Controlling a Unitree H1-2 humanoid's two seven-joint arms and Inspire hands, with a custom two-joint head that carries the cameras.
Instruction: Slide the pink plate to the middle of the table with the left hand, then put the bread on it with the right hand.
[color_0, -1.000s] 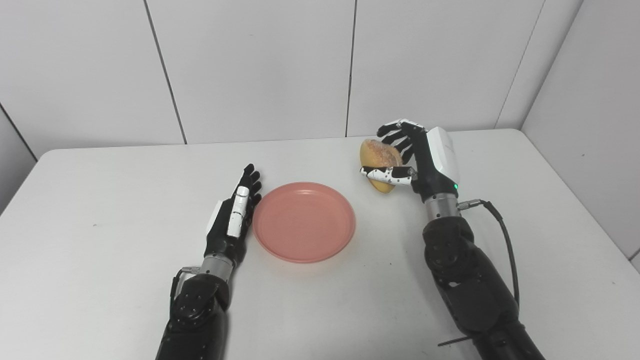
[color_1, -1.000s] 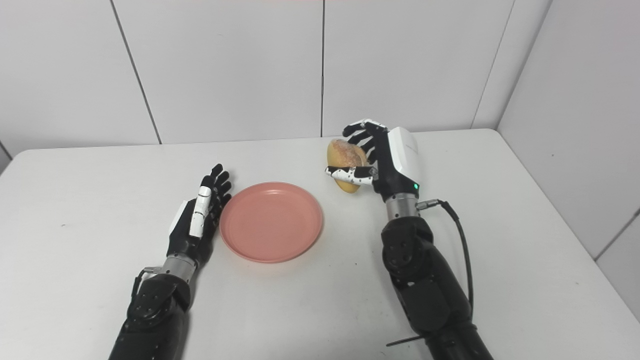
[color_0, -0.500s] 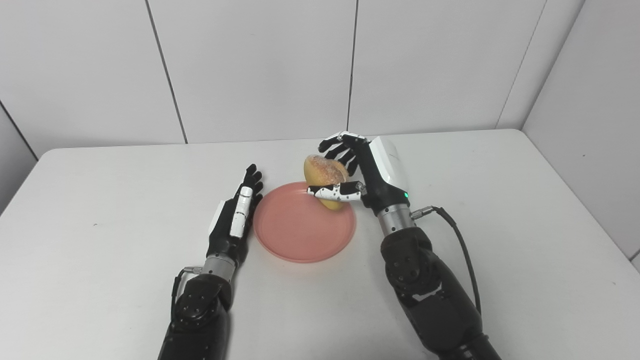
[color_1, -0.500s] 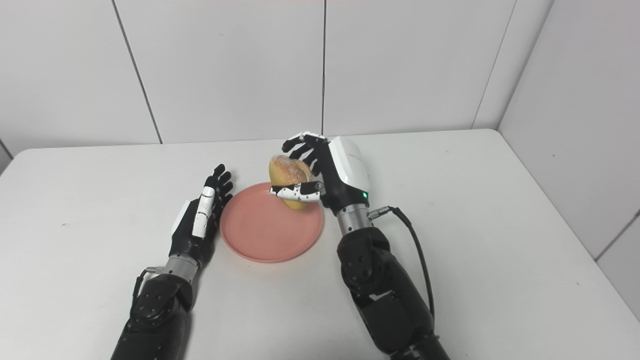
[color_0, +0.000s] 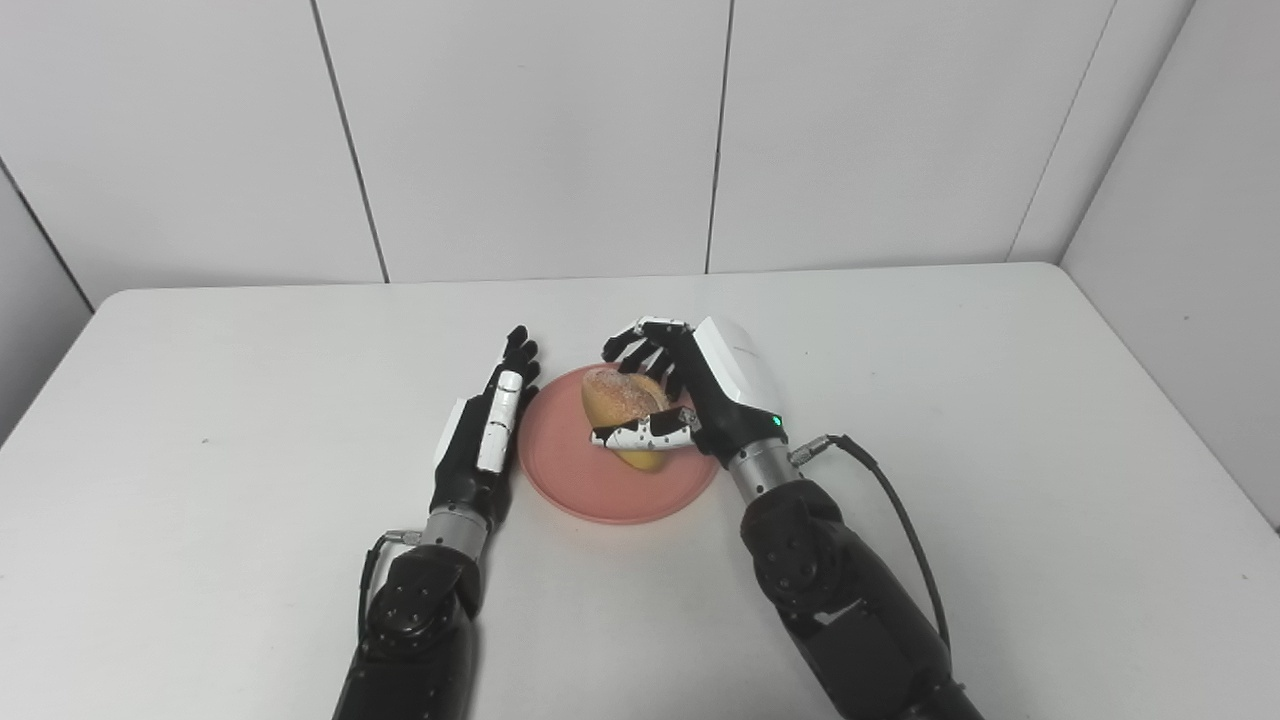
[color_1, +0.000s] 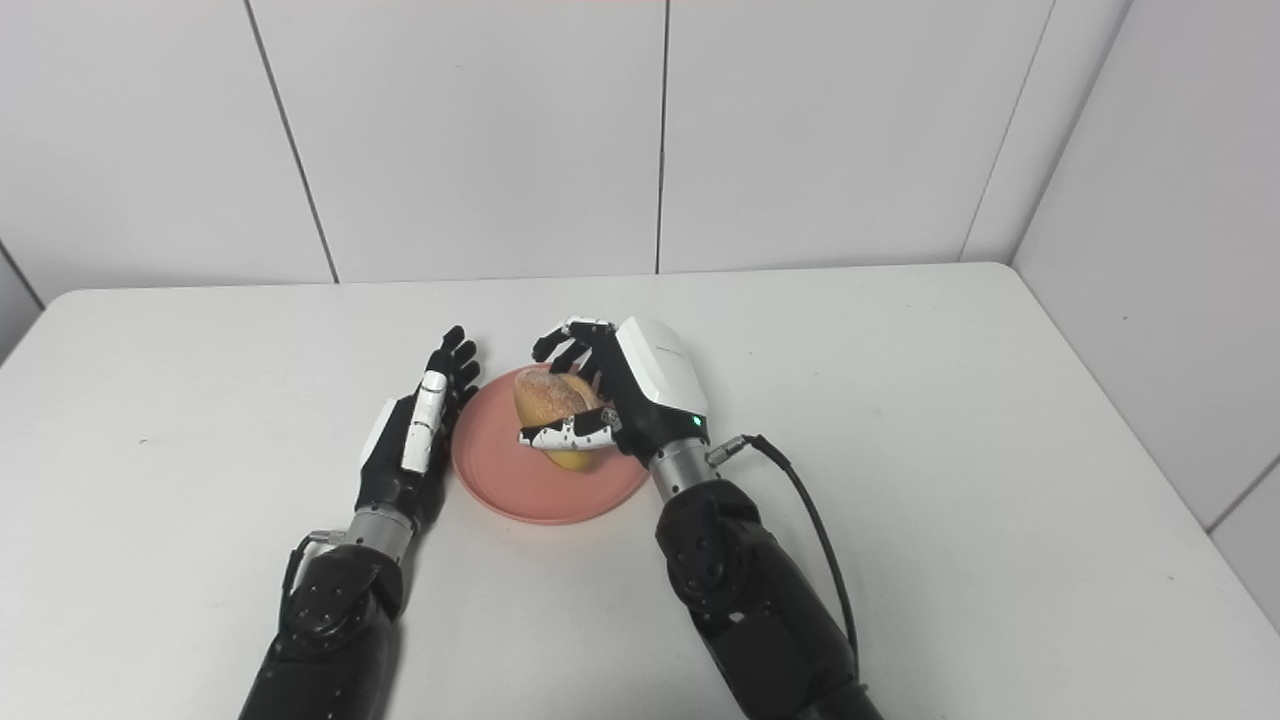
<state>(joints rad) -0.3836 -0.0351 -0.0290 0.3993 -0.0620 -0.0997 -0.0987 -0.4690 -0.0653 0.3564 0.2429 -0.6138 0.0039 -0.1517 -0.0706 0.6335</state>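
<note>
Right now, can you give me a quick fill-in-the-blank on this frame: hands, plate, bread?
1. The right hand is shut on the crusty golden ____.
2. The bread roll is over the round ____ plastic plate.
3. The left hand, fingers straight and holding nothing, lies beside the plate's ____ edge.
4. Everything sits on a ____ table.

Missing words: bread roll; pink; left; white

A white table (color_0: 1000, 420) with rounded corners stands against a wall. White wall panels (color_0: 530, 140) with dark seams rise behind it and at the right.
</note>
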